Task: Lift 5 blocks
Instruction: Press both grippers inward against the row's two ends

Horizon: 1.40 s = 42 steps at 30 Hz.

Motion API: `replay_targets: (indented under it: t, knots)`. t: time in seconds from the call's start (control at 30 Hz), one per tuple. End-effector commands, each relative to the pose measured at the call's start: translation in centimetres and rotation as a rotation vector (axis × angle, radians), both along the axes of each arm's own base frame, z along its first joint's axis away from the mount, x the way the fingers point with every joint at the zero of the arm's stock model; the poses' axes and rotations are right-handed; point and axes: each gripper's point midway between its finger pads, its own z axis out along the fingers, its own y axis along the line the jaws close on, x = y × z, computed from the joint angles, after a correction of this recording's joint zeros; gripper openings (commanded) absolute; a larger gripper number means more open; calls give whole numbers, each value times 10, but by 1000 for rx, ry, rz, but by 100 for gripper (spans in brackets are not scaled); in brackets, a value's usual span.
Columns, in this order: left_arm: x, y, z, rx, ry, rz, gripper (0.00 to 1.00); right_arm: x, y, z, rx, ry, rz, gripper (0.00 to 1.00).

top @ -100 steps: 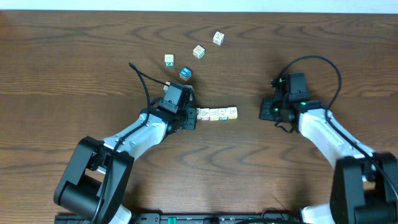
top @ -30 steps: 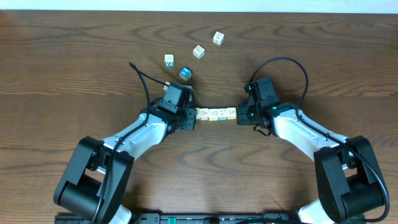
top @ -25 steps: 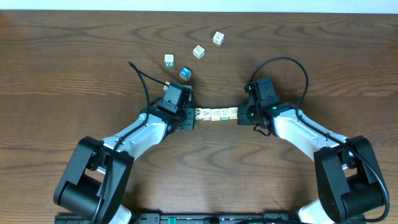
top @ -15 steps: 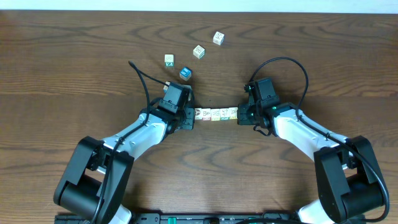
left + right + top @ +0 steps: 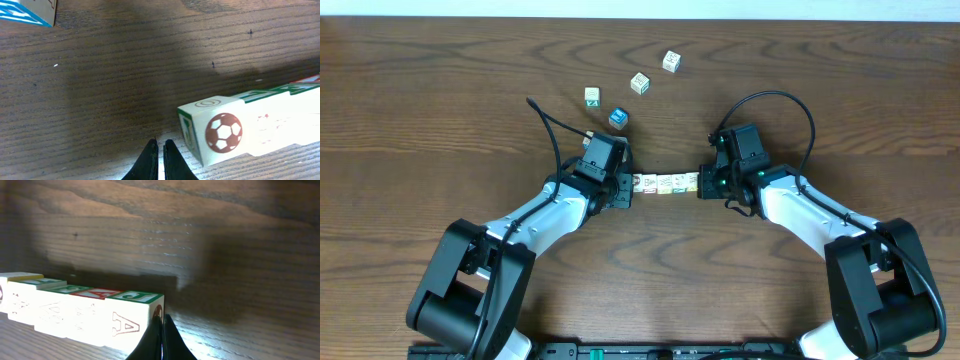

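A straight row of several cream-white blocks (image 5: 667,183) lies on the dark wooden table between my two grippers. My left gripper (image 5: 631,188) is shut at the row's left end. In the left wrist view its tips (image 5: 158,150) sit just left of the end block's red football face (image 5: 223,132), with a thin strip of table between them. My right gripper (image 5: 703,185) is shut at the row's right end. In the right wrist view its tips (image 5: 161,324) press against the end face of the block printed with a red A (image 5: 127,323).
Loose cubes lie farther back: a white one (image 5: 592,96), a bright blue-topped one (image 5: 618,118), and two more (image 5: 639,83) (image 5: 670,61). A cube with teal-blue edges (image 5: 27,10) shows at the top left of the left wrist view. Cables loop above both wrists.
My right arm came in from the right to the row's right end and nudged the row slightly left toward my left gripper. The left arm has hardly moved.
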Motion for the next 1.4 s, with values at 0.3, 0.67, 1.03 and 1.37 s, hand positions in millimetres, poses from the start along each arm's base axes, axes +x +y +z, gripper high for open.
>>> replay_targets:
  t: [0.3,0.67,1.03,1.37]
  knots:
    - [7,-1,4,10,-22,-2,7,-2,-7,-16,-81,6,5,1]
    - [6,-3,4,4,-21,-28,7,-9,5,-25,-61,15,137,1]
    - [5,-4,4,4,-18,-35,7,-7,-11,-28,-86,22,141,1]
    - [6,-4,5,2,-22,-35,7,0,-21,-25,-78,18,109,1]
